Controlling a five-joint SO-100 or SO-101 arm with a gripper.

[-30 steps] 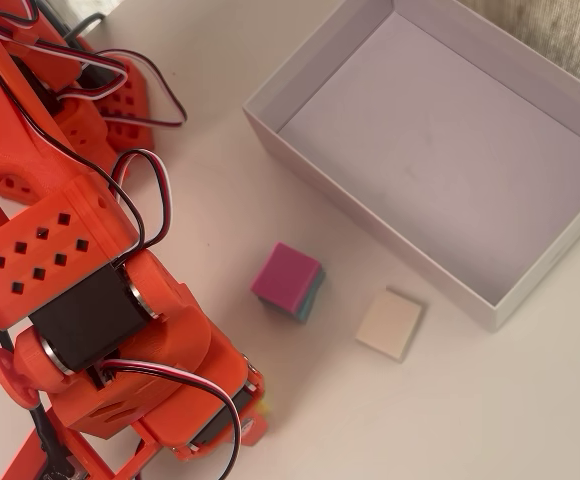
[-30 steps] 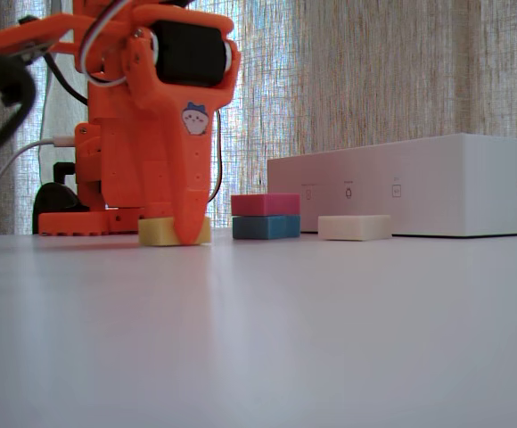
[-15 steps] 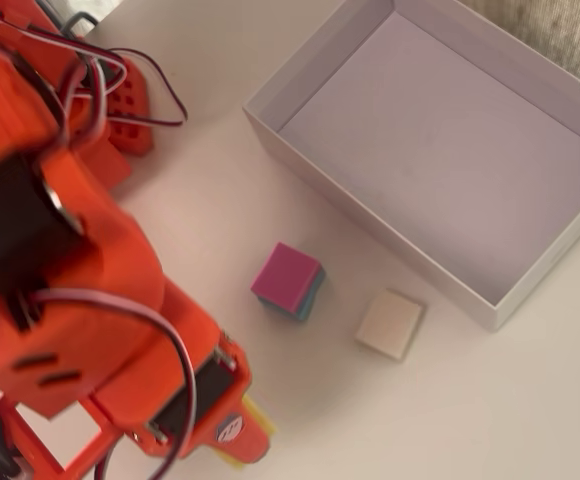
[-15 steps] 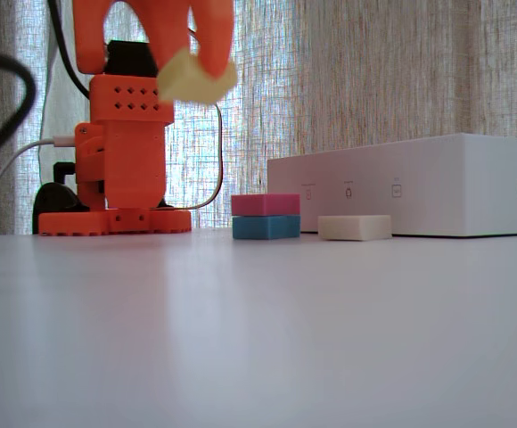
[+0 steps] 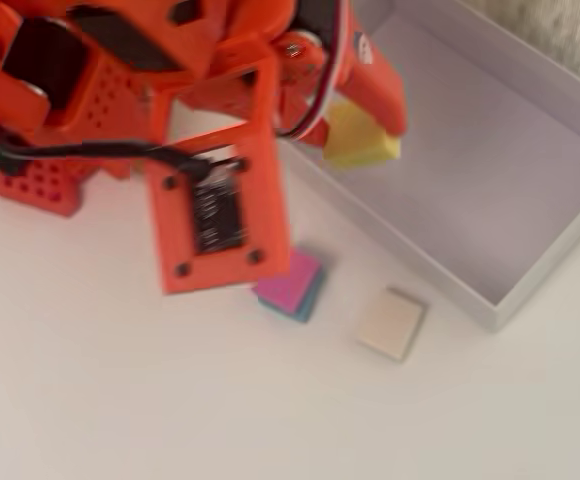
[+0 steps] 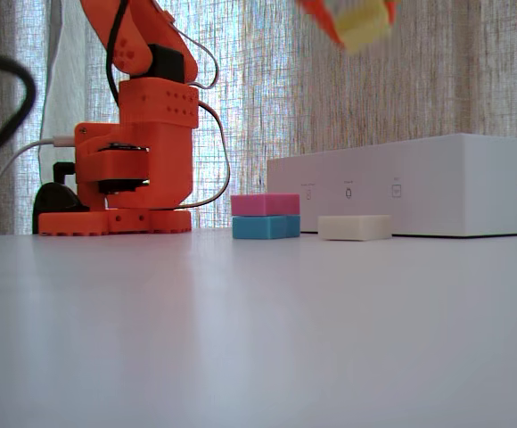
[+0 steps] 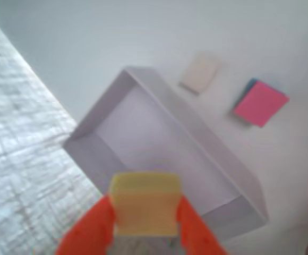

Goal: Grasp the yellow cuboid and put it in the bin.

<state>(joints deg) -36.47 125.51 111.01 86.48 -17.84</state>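
Note:
My orange gripper (image 5: 370, 125) is shut on the yellow cuboid (image 5: 360, 138) and holds it high in the air over the near left part of the bin (image 5: 490, 150), a shallow white box with a pale lilac inside. In the wrist view the cuboid (image 7: 144, 203) sits between the two orange fingers (image 7: 93, 228), with the bin (image 7: 159, 133) below it. In the fixed view the cuboid (image 6: 364, 22) hangs near the top edge, well above the bin (image 6: 419, 183).
A pink-on-teal stacked block (image 5: 292, 284) and a beige flat block (image 5: 392, 323) lie on the white table just outside the bin's long wall. The arm's orange base (image 6: 134, 160) stands at the left in the fixed view, before a curtain.

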